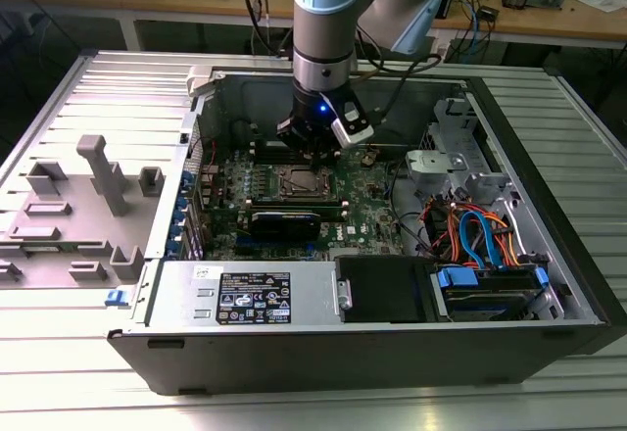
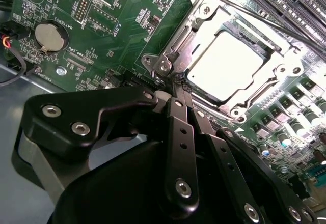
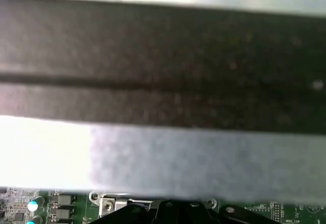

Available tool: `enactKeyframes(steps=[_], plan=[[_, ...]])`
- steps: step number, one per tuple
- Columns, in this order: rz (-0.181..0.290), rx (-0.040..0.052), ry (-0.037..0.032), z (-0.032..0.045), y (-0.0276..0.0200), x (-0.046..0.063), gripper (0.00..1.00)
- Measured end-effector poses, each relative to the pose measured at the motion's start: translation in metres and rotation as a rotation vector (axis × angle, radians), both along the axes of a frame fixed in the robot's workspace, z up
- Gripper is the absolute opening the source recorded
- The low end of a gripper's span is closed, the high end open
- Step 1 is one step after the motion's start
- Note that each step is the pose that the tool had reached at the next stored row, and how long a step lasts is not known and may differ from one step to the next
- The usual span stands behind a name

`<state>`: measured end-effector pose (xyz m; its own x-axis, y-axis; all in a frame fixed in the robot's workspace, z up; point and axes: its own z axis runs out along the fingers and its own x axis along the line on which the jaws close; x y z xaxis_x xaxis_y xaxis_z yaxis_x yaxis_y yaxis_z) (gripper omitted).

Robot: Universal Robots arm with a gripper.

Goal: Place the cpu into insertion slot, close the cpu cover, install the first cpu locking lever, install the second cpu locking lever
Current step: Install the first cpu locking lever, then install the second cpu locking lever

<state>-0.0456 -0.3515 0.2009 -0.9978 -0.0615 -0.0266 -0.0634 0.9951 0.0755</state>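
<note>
A: Exterior view. Report the arm's position.

B: The arm reaches down into the open computer case [image 1: 549, 255]. The gripper [image 1: 312, 145] sits low over the motherboard [image 1: 367, 206], just above the insertion slot [image 1: 300, 184]. The black heatsink bar [image 1: 284, 222] lies just beside the slot, on the side nearer the camera. A bundle of orange and blue cables [image 1: 475, 235] occupies the bay at the exterior view's right, well apart from the gripper. The power supply box [image 1: 245, 299] spans the left half of the near wall. A grey fixture tray [image 1: 69, 206] stands outside the case at the exterior view's left.

A: Second wrist view. State of the socket?

B: The cpu [image 2: 224, 65] lies flat in the insertion slot, its bright metal top showing through the window of the cpu cover [image 2: 277, 63], which lies down over it. The gripper [image 2: 175, 84] has its fingers [image 2: 181, 132] pressed together, tips meeting at the cover's edge near a corner screw [image 2: 163, 67]. Whether a lever wire is pinched between them cannot be told. A coin cell battery [image 2: 51, 35] sits well apart. Memory slots [image 2: 290, 0] run along the far side of the socket.

A: First wrist view?

B: A blurred dark band [image 3: 163, 66] blocks most of the field. A strip of motherboard [image 3: 51, 203] and the gripper's black linkage [image 3: 173, 211] show at one edge.
</note>
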Motion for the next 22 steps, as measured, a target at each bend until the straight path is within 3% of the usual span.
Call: enactKeyframes(steps=[5, 8, 13, 17, 22], plan=[[0.0, 0.0201, -0.0009, 0.0004, 0.0008, 0.0, 0.11], [0.0, 0.0243, -0.0014, 0.0031, 0.001, 0.001, 0.11], [0.0, 0.0233, -0.0007, 0.013, 0.0007, 0.0, 0.11], [0.0, 0.0173, -0.0007, 0.0133, -0.0019, 0.0, 0.11], [0.0, 0.0161, -0.0007, 0.0133, -0.003, 0.0, 0.11]])
